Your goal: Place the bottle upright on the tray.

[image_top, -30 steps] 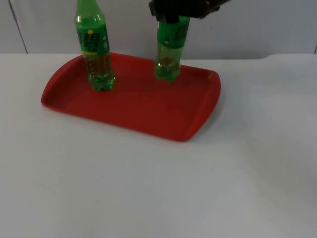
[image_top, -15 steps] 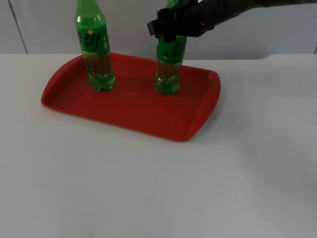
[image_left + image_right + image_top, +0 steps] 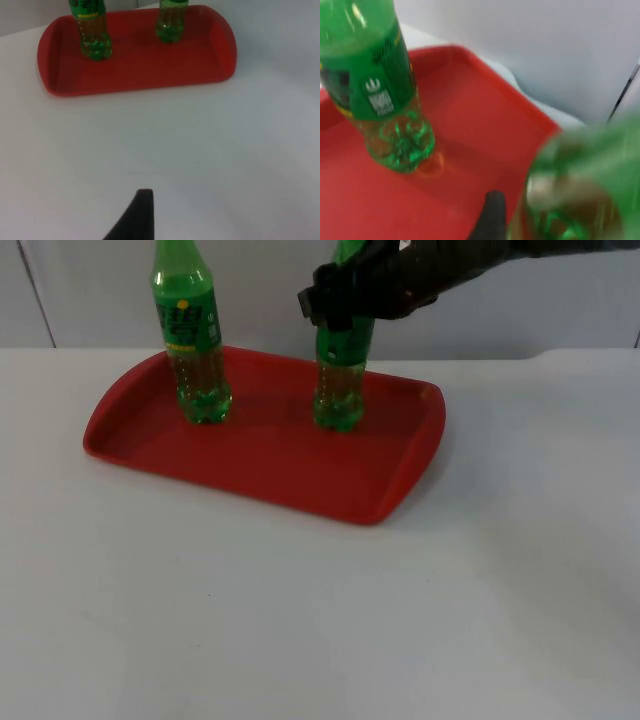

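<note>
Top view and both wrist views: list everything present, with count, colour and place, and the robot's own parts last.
bottles: two, green with green labels, both upright on the tray; left bottle near the tray's back-left corner, right bottle toward its back right, base resting on the tray floor
tray: one, red, rounded corners, on the far half of the table
table: one, white, under everything
partition wall: one, grey, behind the table
right gripper: black, jaws around the right bottle's upper body
left gripper: black, waiting over the bare table short of the tray
</note>
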